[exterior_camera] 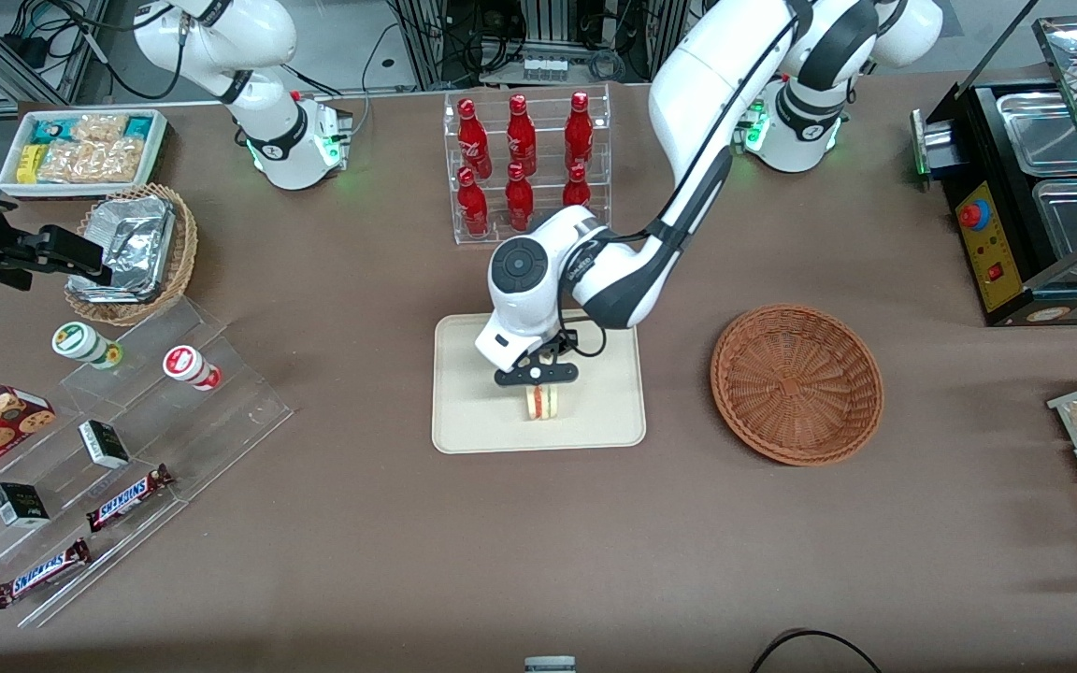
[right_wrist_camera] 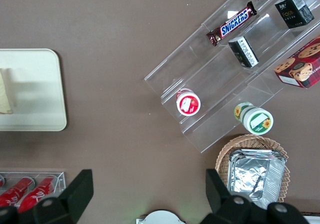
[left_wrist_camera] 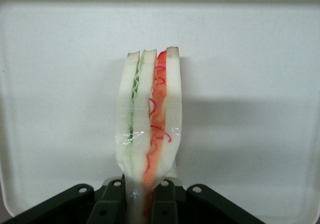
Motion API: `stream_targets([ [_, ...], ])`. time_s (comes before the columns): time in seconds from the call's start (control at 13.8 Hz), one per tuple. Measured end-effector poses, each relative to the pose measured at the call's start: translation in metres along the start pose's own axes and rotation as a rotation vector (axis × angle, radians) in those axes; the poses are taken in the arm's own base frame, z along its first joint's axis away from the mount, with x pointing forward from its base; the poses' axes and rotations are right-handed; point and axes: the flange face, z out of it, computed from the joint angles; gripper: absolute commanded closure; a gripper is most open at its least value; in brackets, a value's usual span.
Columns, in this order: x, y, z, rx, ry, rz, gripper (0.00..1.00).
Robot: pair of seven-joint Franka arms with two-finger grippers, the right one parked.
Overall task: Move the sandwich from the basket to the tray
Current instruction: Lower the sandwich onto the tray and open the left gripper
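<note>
- The gripper [exterior_camera: 538,376] hangs low over the tray [exterior_camera: 473,411], above its middle, with the white arm sloping up from it past the right side of the bottle rack [exterior_camera: 529,164]
- Its fingers [left_wrist_camera: 112,204] are closed tight on the sandwich [exterior_camera: 543,402], pinching the narrow end of the wedge
- The sandwich stands on edge, bread slices upright, with the green filling layer beside the red-orange one; its lower edge is at or just above the tray floor, and whether it touches I cannot tell
- The basket [exterior_camera: 796,383] sits on the brown table [exterior_camera: 595,542] beside the tray, toward the working arm's end, holding nothing
- The bottle rack with red bottles stands farther from the front camera than the tray
</note>
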Motion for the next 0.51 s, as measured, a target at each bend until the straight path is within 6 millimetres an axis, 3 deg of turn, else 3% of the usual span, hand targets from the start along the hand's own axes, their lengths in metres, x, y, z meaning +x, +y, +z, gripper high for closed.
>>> stream_targets([
  [0.07, -0.003, 0.003, 0.002, 0.002, -0.001, 0.006, 0.99],
  [0.15, -0.006, 0.005, 0.003, 0.003, -0.002, 0.010, 0.84],
  [0.22, -0.007, 0.005, 0.006, 0.005, -0.004, 0.012, 0.49],
  [0.29, -0.007, 0.005, 0.009, 0.008, -0.007, 0.014, 0.04],
  [0.51, -0.005, 0.004, 0.013, 0.018, -0.002, 0.020, 0.00],
])
